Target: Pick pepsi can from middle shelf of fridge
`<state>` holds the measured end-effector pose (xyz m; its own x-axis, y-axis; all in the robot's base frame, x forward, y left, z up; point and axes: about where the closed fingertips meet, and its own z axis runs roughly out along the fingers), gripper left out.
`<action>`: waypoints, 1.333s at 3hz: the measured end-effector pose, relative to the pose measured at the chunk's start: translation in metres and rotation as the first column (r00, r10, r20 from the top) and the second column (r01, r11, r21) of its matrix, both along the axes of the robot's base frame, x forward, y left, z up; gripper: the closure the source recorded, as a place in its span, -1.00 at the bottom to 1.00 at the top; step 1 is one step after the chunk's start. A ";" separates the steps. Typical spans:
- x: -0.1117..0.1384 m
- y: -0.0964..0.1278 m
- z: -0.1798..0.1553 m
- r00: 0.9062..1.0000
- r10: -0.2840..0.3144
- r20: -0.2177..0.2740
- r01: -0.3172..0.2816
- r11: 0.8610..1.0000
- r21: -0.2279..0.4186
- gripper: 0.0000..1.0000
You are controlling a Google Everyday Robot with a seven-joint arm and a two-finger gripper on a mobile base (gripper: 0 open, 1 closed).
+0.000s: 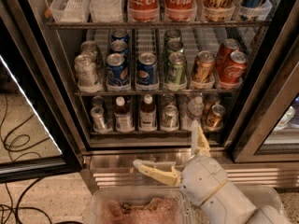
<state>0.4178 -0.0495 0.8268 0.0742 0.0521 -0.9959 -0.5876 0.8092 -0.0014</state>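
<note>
The fridge [163,158] stands open in front of me, with black frames and a steel base panel. Its middle shelf [154,92] carries rows of small cans in pale lanes. Two blue pepsi cans stand at the front, one [117,71] left and one [147,69] beside it, with more behind [119,47]. A green can [176,69], a gold can [203,66] and red Coca-Cola cans [232,66] stand to their right. My gripper [165,143] is open and empty, low in front of the base panel, below the shelves and right of the pepsi cans.
Coca-Cola cans [144,1] line the top shelf. Small bottles and cans [147,113] line the lower shelf. The open glass door [28,125] stands at the left. A clear plastic tub [135,209] sits at the bottom. Cables [14,143] lie on the floor at the left.
</note>
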 end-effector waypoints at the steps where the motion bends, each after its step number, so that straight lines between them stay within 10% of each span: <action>1: -0.004 0.043 -0.009 1.000 -0.019 0.025 0.019 1.000 0.015 -1.00; 4: 0.022 0.026 -0.029 0.996 -0.085 0.012 0.084 0.996 0.036 -1.00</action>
